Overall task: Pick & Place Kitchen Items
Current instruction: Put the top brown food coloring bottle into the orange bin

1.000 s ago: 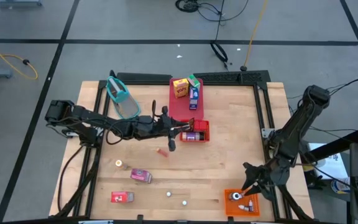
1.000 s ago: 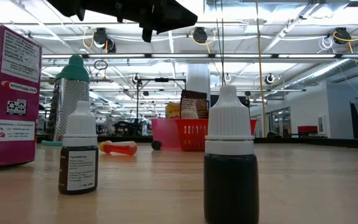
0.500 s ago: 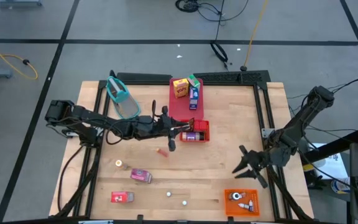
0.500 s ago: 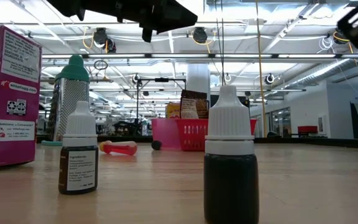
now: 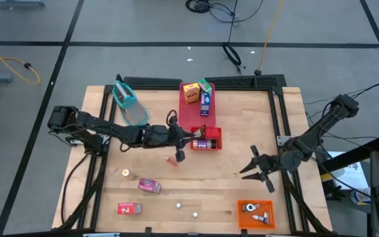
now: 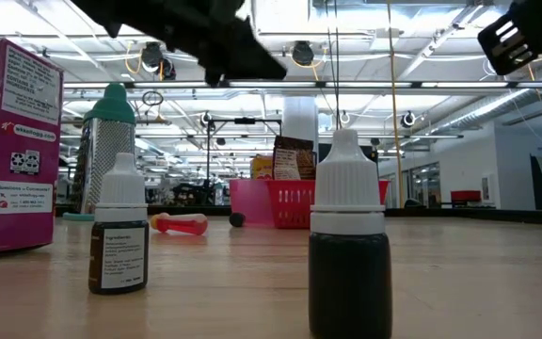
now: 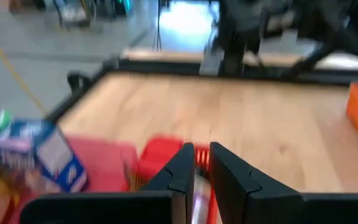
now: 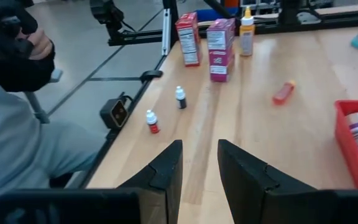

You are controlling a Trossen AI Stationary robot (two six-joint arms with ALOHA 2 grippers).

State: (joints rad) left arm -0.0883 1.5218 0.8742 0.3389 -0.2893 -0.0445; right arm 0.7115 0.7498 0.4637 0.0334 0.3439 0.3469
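My left gripper [image 5: 179, 151] hovers by the near left corner of the small red basket [image 5: 210, 139], which holds a purple-labelled bottle; its fingers [image 7: 202, 155] are open by a narrow gap. My right gripper [image 5: 249, 166] is open, above bare wood between the basket and the orange bin [image 5: 255, 214]. A yellow carton [image 5: 190, 93] and a blue-green carton [image 5: 205, 99] stand on the flat red tray [image 5: 193, 113]. An orange-red piece [image 5: 173, 160], pink carton [image 5: 149, 186], red carton [image 5: 129, 209] and two small bottles [image 5: 179, 205] rest on the table.
A teal-handled grater [image 5: 129, 105] lies at the far left. A yellow-capped bottle sits left of the pink carton. The orange bin holds small items. A person's grey trouser leg shows beyond the near edge. Bare wood spreads right of the basket.
My right gripper has risen out of the orange bin and moved toward the far edge and the table's middle, staying open. My left gripper has lowered slightly beside the red basket.
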